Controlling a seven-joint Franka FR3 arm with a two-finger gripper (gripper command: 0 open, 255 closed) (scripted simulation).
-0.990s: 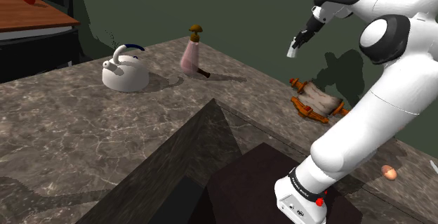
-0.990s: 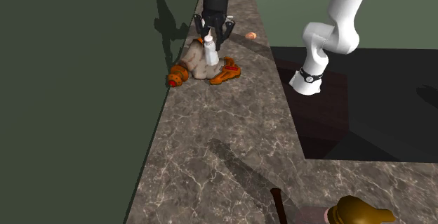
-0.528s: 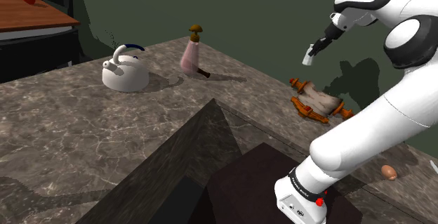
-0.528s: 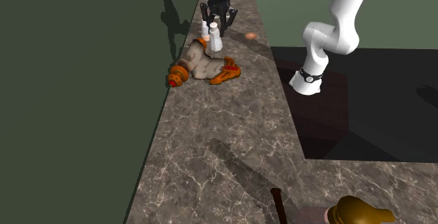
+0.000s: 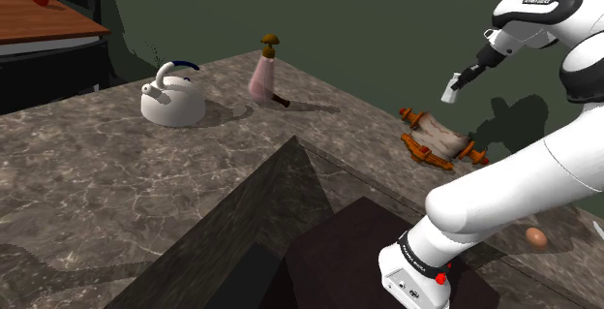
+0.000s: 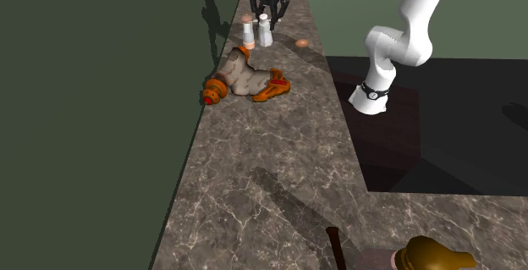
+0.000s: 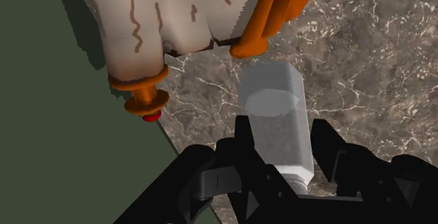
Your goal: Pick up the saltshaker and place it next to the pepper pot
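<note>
Saltshaker (image 7: 277, 114) clamped right between the two black fingers of the pincer (image 7: 284, 133), squeezed snug on both sides, far end poking out past the tips. Held up in the air over the marble counter (image 7: 365, 54), not touching it. Scroll with orange handles (image 7: 168, 26) lying just beyond the pincer. Small white pepper pot (image 6: 248, 31) just beside the pincer, toward the green wall (image 6: 101, 99).

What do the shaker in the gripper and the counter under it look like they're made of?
The saltshaker, clasped in the gripper, looks like clear glass or plastic: a translucent grey body with an eight-sided end face. The look doesn't settle which of the two it is. The counter looks like polished brown-grey marble or similar stone, with pale veins running across it.
</note>
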